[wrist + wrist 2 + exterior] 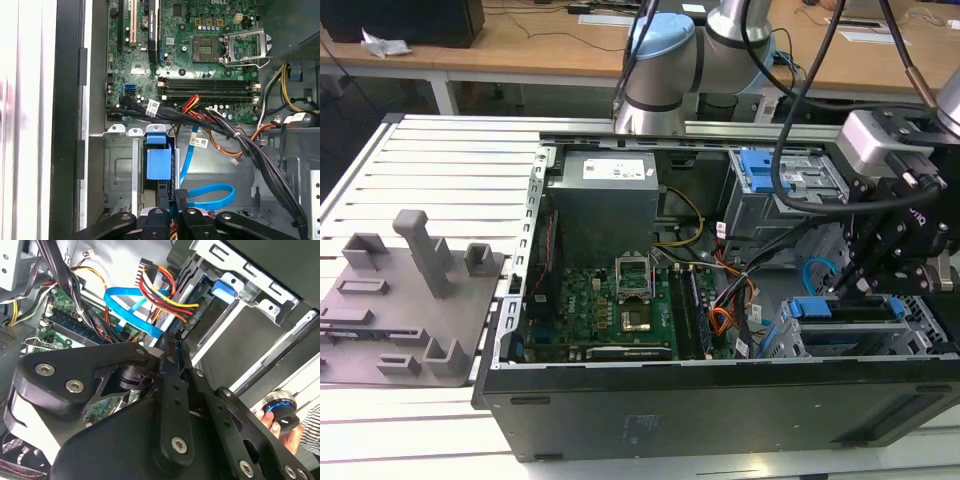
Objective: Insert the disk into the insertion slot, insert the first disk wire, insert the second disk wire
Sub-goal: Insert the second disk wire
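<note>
My disk (156,162), blue-framed, sits upright in the silver slot (120,170) at the case's near corner on the exterior view's right; the light-blue wire (212,196) loops just beside it

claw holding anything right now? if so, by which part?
Most likely yes. The claw sits at the second disk wire beside the disk in its bay, and appears closed on the wire's plug end.

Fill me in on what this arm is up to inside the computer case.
The arm's gripper is reaching down into the open computer case. The disk, in its blue carrier, already sits in the insertion slot. Right beside it, the gripper appears closed on the plug end of the second disk wire, whose light-blue loop curls away from the fingertips. The orange, yellow and black wire bundle hangs nearby, untouched.
</note>
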Robot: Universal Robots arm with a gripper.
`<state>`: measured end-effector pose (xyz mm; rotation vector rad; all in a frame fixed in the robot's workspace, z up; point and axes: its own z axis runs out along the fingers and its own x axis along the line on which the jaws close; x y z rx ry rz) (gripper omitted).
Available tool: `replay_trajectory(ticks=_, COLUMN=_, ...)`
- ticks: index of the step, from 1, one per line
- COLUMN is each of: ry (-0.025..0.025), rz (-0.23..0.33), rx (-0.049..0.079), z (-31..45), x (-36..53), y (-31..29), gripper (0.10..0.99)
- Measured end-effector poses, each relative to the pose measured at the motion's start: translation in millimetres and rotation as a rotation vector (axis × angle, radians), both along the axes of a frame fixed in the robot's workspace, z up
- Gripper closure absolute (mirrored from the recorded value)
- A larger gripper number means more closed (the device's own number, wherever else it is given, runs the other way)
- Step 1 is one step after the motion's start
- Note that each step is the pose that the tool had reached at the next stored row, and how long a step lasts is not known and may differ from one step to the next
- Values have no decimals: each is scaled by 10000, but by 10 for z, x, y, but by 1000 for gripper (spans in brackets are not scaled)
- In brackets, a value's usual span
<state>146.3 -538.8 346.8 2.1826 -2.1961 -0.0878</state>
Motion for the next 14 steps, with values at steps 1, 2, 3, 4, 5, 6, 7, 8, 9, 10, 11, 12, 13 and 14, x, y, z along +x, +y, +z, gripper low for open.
replay_trajectory(ticks=1, ry=1, rz=0, rx=3, z=-8, x=7, y=-3, gripper=925)
replay_trajectory(ticks=2, ry=0, rz=-2, rx=1, z=-14, x=9, y=-6, gripper=925)
replay_trajectory(ticks=3, ry=0, rz=0, rx=-1, z=-21, x=14, y=-8, gripper=925)
replay_trajectory(ticks=4, ry=0, rz=0, rx=-1, z=-26, x=19, y=-9, gripper=925)
replay_trajectory(ticks=5, ry=0, rz=0, rx=-1, z=-30, x=21, y=-8, gripper=925)
replay_trajectory(ticks=6, ry=0, rz=0, rx=0, z=-32, x=22, y=-9, gripper=925)
replay_trajectory(ticks=7, ry=0, rz=-1, rx=0, z=-33, x=23, y=-9, gripper=925)
replay_trajectory(ticks=8, ry=0, rz=-1, rx=2, z=-35, x=23, y=-11, gripper=925)
replay_trajectory(ticks=9, ry=0, rz=0, rx=3, z=-36, x=23, y=-16, gripper=925)
replay_trajectory(ticks=10, ry=0, rz=0, rx=0, z=-35, x=24, y=-22, gripper=925)
replay_trajectory(ticks=11, ry=0, rz=0, rx=1, z=-36, x=24, y=-23, gripper=925)
replay_trajectory(ticks=12, ry=0, rz=0, rx=0, z=-35, x=25, y=-24, gripper=925)
replay_trajectory(ticks=13, ry=1, rz=-1, rx=0, z=-36, x=25, y=-25, gripper=925)
replay_trajectory(ticks=14, ry=0, rz=-1, rx=1, z=-36, x=26, y=-25, gripper=925)
